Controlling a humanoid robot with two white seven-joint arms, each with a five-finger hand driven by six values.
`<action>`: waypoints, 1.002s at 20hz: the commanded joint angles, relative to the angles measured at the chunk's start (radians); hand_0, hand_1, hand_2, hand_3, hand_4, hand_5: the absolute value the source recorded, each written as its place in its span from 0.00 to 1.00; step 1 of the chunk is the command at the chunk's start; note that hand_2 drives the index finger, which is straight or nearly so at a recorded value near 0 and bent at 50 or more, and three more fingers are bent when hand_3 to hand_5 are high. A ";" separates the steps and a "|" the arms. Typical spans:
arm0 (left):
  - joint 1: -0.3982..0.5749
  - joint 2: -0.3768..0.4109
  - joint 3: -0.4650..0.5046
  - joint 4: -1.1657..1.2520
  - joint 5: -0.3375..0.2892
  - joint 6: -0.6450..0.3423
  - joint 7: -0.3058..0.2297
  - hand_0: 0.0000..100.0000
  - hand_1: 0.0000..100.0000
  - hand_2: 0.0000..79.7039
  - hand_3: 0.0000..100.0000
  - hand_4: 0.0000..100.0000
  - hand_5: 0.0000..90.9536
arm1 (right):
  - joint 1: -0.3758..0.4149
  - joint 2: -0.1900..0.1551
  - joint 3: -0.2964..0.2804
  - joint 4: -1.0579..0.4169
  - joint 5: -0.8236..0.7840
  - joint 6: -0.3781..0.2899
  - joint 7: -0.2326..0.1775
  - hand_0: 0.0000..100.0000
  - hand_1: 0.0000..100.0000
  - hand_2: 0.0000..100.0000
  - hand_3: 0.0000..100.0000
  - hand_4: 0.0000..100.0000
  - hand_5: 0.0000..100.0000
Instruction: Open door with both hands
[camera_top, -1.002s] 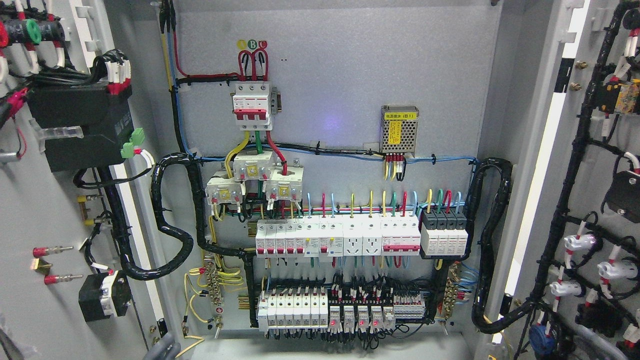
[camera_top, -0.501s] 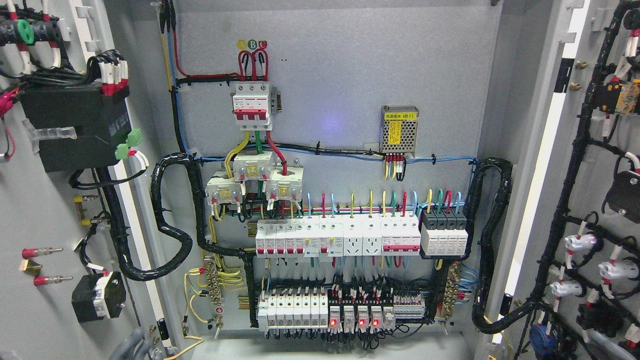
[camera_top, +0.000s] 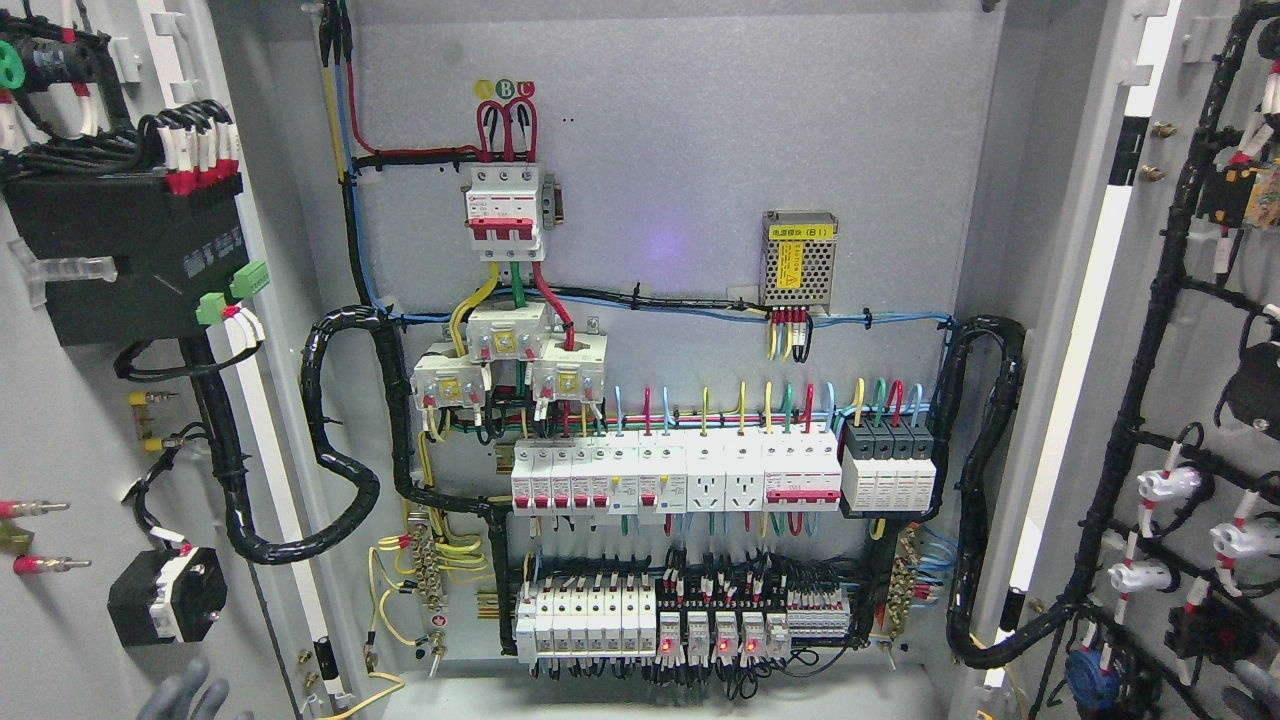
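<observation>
The grey cabinet stands with both doors swung wide. The left door (camera_top: 60, 420) shows its inner face, carrying a black module and wiring. The right door (camera_top: 1190, 330) shows its inner face with black cable looms. Only the grey fingertips of my left hand (camera_top: 185, 692) rise from the bottom edge, spread against the left door's lower inside face and holding nothing. A grey shape in the bottom right corner may be my right hand (camera_top: 1252, 685); too little of it shows to tell more.
Inside the cabinet, the back panel (camera_top: 700, 150) carries a red-and-white main breaker (camera_top: 505, 212), rows of white breakers (camera_top: 680, 478), a small power supply (camera_top: 798, 258) and thick black cable loops along both sides.
The left door has swung further out to the left, and my left hand's fingers have slid left with it. The right door has moved slightly to the right.
</observation>
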 joint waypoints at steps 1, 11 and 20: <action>0.016 0.048 0.124 0.005 0.070 0.007 0.001 0.00 0.00 0.00 0.00 0.00 0.00 | 0.013 0.014 -0.039 0.007 -0.044 -0.005 0.000 0.19 0.00 0.00 0.00 0.00 0.00; 0.033 0.115 0.227 0.016 0.169 0.016 0.001 0.00 0.00 0.00 0.00 0.00 0.00 | 0.064 -0.003 -0.054 0.001 -0.047 -0.080 0.055 0.19 0.00 0.00 0.00 0.00 0.00; 0.030 0.148 0.308 0.108 0.254 0.053 0.001 0.00 0.00 0.00 0.00 0.00 0.00 | 0.073 -0.003 -0.056 0.002 -0.079 -0.108 0.057 0.19 0.00 0.00 0.00 0.00 0.00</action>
